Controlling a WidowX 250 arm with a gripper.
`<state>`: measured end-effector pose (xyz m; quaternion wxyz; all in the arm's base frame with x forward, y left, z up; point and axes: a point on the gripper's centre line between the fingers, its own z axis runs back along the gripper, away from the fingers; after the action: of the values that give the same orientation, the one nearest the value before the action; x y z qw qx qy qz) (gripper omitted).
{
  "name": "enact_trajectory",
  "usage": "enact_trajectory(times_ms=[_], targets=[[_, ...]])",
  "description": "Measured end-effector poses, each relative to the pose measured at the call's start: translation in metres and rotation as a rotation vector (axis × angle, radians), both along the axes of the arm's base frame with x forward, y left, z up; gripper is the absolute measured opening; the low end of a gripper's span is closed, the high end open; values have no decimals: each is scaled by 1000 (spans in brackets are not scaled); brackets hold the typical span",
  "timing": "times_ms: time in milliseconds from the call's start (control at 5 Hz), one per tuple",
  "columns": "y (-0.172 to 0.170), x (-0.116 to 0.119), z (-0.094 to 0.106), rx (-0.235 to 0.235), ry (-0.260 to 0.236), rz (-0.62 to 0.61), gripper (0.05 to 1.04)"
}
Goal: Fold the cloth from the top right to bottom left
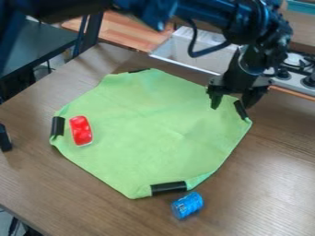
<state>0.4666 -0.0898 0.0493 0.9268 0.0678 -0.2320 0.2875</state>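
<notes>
Cloth (148, 120) lies spread over the middle of the worktop (277, 184), its upper right corner towards the far edge. The claw (230, 104) hangs at that corner, its two fingers well apart with nothing between them, one on each side of the corner's upper end by the black strip (241, 110). We cannot tell whether the tips touch down.

The step in hand, we judge, is to take that corner. We would centre on the strip's end, go low enough to catch the fabric, and close gently so the tips pinch cloth and don't scrape the worktop. A bite too near the rim may slip; one too deep may bunch the fabric.

With a firm pinch, we should lift just enough to free the corner, then carry it low and evenly on the diagonal, towards the corner where the worktop's left and near edges would meet. A quick pull could drag the whole sheet.

The red block (81, 131) sits on the cloth's left part, so the fold may cover or knock it. The blue can (187, 205) lies off the cloth, near its lower strip (168, 187); we'd keep clear.
</notes>
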Motion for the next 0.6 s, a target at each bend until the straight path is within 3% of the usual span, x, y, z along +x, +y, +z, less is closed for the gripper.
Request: enact_trajectory(times_ms=[600], targets=[[-8, 19, -26, 18, -11, 38, 1001]])
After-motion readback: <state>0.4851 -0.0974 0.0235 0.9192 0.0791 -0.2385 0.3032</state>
